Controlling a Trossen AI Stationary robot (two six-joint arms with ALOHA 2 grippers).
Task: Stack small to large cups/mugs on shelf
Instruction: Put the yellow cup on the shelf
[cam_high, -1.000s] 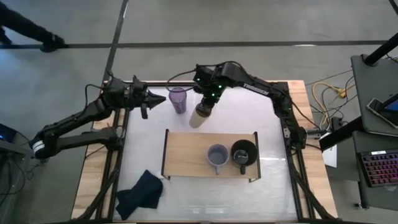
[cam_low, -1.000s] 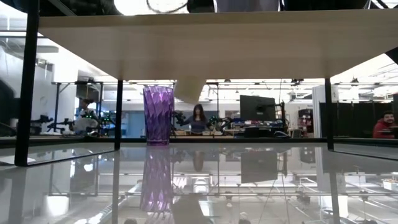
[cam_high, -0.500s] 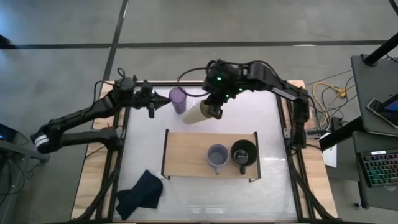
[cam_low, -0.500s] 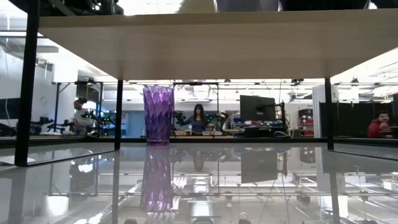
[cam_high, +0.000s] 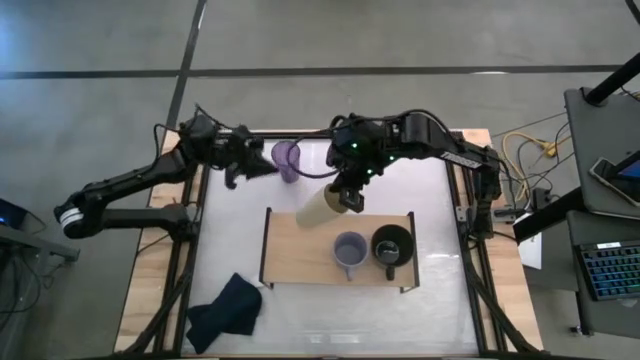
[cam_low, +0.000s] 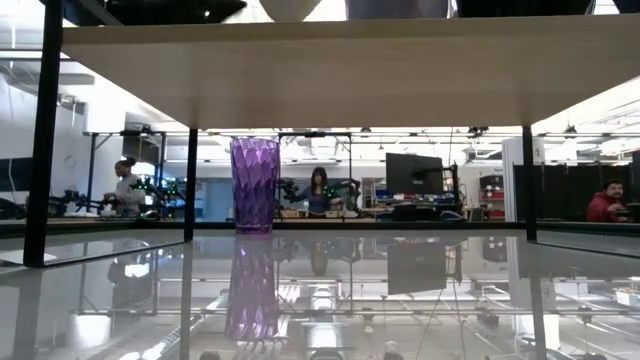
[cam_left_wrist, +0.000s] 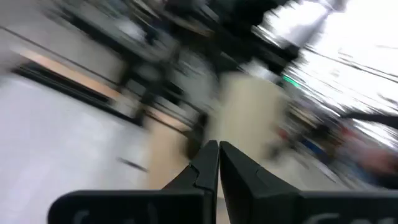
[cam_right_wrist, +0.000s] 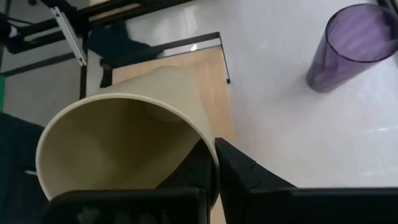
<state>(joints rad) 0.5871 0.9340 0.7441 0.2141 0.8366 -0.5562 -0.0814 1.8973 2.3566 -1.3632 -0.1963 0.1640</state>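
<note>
Your right gripper pinches the rim of the pale yellow cup, tilted over the shelf's back edge beside the lavender-grey mug; it looks light, thin-walled, probably slippery, while the left gripper, fingers together, hangs near the purple tumbler.

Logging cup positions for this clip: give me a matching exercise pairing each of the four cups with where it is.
Things:
1. purple tumbler
2. pale yellow cup
3. lavender-grey mug
4. black mug

Places:
A. on the shelf, nearest its right end
B. on the white tabletop behind the shelf
C. held tilted by the right tool
D. on the shelf, mid-board

Pairs: 1-B, 2-C, 3-D, 4-A
</note>
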